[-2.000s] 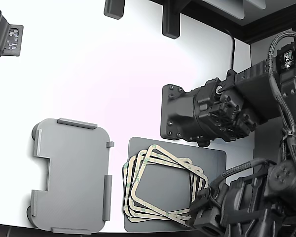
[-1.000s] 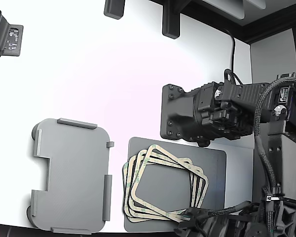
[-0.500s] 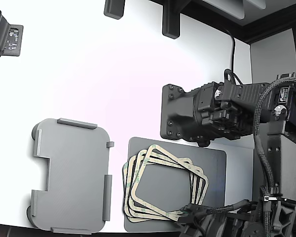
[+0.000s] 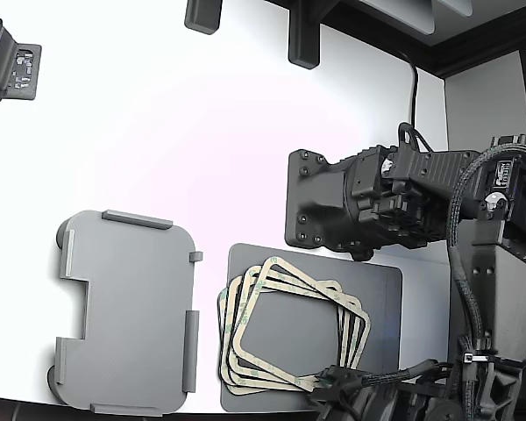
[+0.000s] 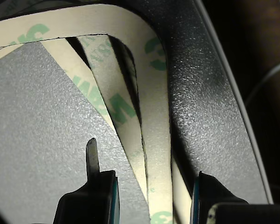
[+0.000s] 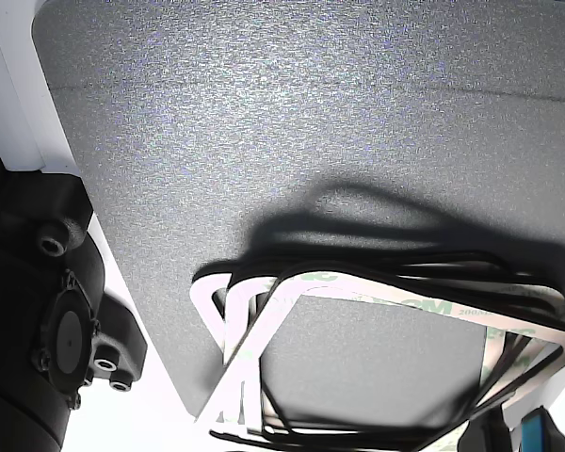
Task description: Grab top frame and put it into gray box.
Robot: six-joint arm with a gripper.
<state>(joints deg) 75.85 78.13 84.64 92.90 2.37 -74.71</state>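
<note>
Frames (image 4: pixel 289 323) lie fanned in a stack on the dark mat (image 4: pixel 381 289), right of the gray box (image 4: pixel 127 311) in the exterior view; the top frame is skewed, its long sides running diagonally. Wrist view: the claw (image 5: pixel 151 193) stands open, its fingers straddling the top frame's (image 5: pixel 156 135) side strip. Other view: the stack rests at the mat's near edge.

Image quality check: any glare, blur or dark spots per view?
Exterior view: table blown out white, frames sharp. Wrist view: dim; tool fingers soft up close, frame edge crisp, one side black. Other view: hard shadows on the mat, bright table edge.
</note>
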